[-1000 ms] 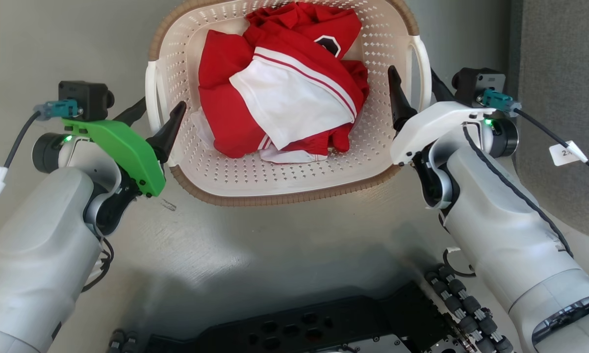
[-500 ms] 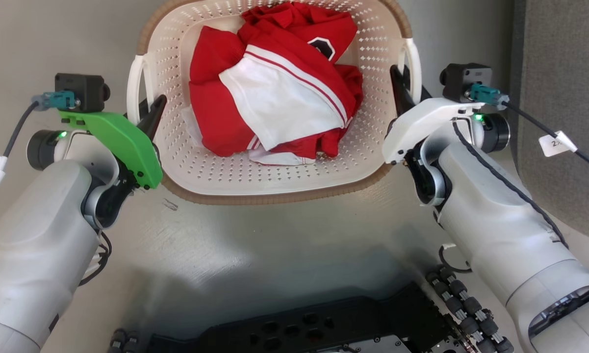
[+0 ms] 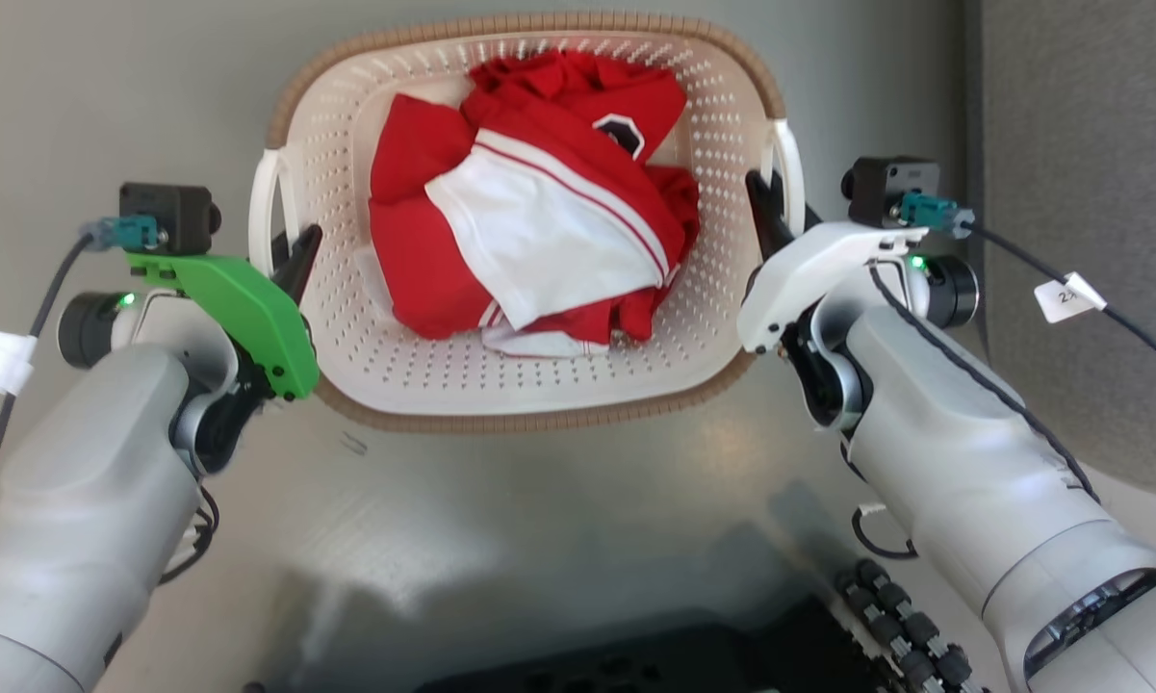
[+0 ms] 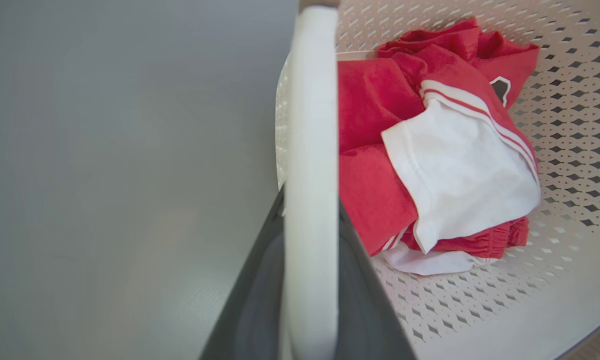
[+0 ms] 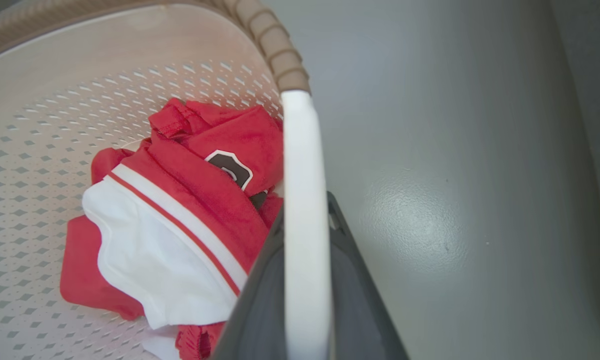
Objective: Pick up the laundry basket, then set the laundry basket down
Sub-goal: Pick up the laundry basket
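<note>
**At upper centre of the head view: basket pinched at both handles**

Across the upper middle of the head view lies the laundry basket (image 3: 529,421). Its long axis runs left to right in the frame, and a heap of red and white clothes (image 3: 529,241) sits inside. My left end effector (image 3: 289,252) is at the basket's left end and my right end effector (image 3: 768,197) at its right end. The basket therefore lies straight between them, and neither arm is nearer.

In the left wrist view the white left handle (image 4: 309,150) runs up mid-frame with a dark finger pressed flat against each side. The right wrist view shows the same on the right handle (image 5: 303,200). I read both end effectors as closed onto their handles, with no gap visible.

Grey floor (image 3: 558,520) shows below the basket, and I cannot tell whether the base touches it. In my judgement the arms must travel together and level, or the load will tip toward the lagging side.
</note>
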Motion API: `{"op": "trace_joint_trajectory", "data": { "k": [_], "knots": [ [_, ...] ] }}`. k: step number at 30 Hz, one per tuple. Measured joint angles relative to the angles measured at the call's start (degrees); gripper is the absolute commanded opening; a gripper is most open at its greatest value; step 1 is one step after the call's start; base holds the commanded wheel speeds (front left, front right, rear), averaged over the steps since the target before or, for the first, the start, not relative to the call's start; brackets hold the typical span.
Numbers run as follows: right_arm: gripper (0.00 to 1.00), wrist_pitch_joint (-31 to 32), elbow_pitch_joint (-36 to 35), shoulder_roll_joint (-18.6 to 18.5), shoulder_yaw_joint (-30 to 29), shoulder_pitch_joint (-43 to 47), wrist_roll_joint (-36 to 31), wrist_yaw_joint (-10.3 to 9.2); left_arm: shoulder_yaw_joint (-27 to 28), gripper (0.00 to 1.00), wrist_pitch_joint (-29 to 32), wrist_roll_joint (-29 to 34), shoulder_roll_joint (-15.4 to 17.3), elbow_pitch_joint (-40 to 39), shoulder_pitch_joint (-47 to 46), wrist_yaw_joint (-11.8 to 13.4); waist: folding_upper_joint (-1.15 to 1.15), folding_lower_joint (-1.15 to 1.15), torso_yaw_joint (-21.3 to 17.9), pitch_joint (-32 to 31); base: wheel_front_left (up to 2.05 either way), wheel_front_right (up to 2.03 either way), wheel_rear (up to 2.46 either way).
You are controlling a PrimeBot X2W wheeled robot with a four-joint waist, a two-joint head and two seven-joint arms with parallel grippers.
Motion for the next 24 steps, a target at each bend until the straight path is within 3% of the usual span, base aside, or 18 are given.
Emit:
{"op": "trace_joint_trajectory", "data": {
  "k": [5,24],
  "knots": [
    [0.0,0.85,2.0,0.02,2.69,1.32,1.93,2.0,-1.59,0.0,0.07,-2.09,-0.37,1.56,2.13,-0.01,0.0,0.0,0.22,-4.42,0.0,0.0,0.0],
    [0.0,9.18,6.23,-0.15,7.66,6.22,8.4,6.32,-4.79,0.0,3.13,-8.91,-3.26,6.34,9.64,-0.01,0.0,0.0,1.13,-20.63,0.0,0.0,0.0]
  ]
}}
